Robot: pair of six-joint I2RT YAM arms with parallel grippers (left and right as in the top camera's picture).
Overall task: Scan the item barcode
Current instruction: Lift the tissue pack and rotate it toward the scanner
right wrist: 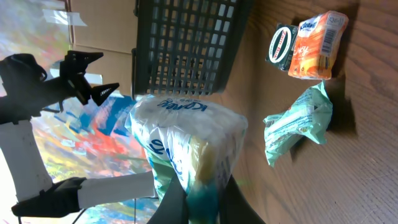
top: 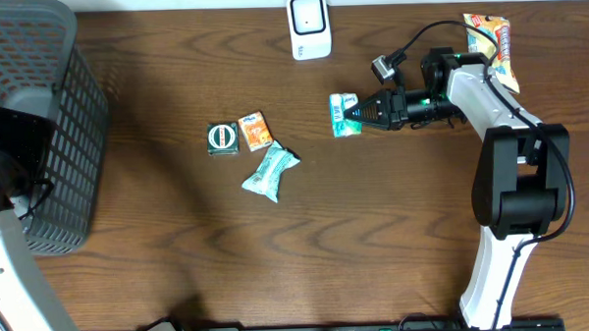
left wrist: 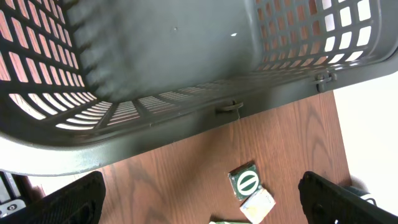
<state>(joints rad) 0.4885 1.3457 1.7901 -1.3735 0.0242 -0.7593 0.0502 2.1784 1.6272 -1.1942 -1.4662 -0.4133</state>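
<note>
The right gripper [top: 361, 113] jaws pinch the tissue pack [top: 344, 115] centre-right, near the scanner [top: 309, 25], evidently for presenting; left gripper [left wrist: 199, 196] jaws spread, idle.

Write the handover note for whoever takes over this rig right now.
Left end effector: open, holding nothing, hovering by the grey basket.
Right end effector: shut on the tissue pack, short of the white scanner at the far edge of the table.
Other items: the green packet, orange packet and teal wrapper lie clustered mid-table; a snack bag is at far right.
Done: pack gripped.
Left: present its barcode to the scanner; the barcode itself is not visible in any view.
</note>
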